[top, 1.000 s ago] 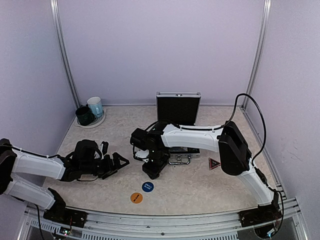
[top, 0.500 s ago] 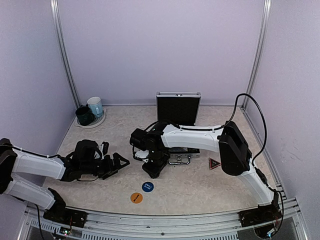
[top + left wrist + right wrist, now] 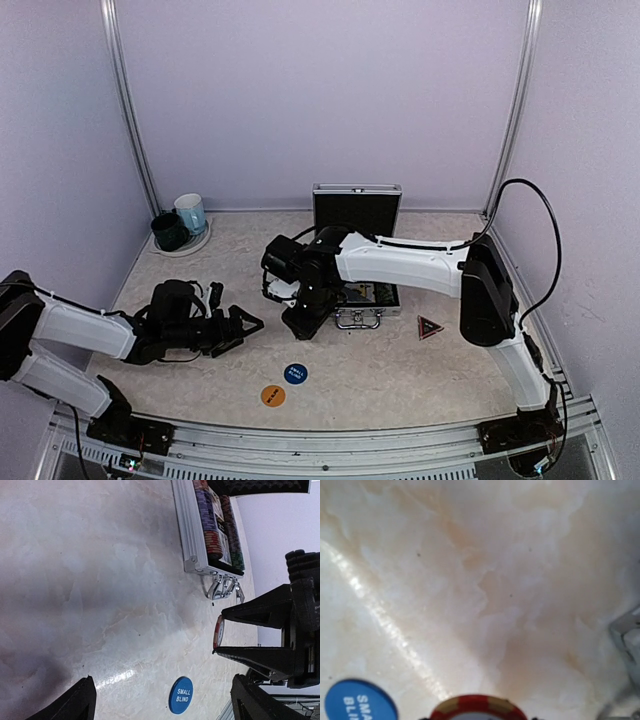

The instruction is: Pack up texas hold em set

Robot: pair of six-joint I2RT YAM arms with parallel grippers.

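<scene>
Right gripper (image 3: 300, 325) rose off the table, clamping a red chip (image 3: 218, 630). Only the wrist views show it; left gripper (image 3: 245, 325) sits spread wide.

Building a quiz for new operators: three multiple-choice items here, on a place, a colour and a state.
1. Relative to the case, the triangular marker lies: A left; B right, in the top view; C inside.
2. The SMALL BLIND button is: A blue; B orange; C green.
3. The right gripper is: A open; B shut on cards; C shut on a poker chip.
Key: 1 B, it sits past the case's right corner. 2 A, the lettered disc is blue. 3 C, a red-and-white chip stands in its grip.
</scene>
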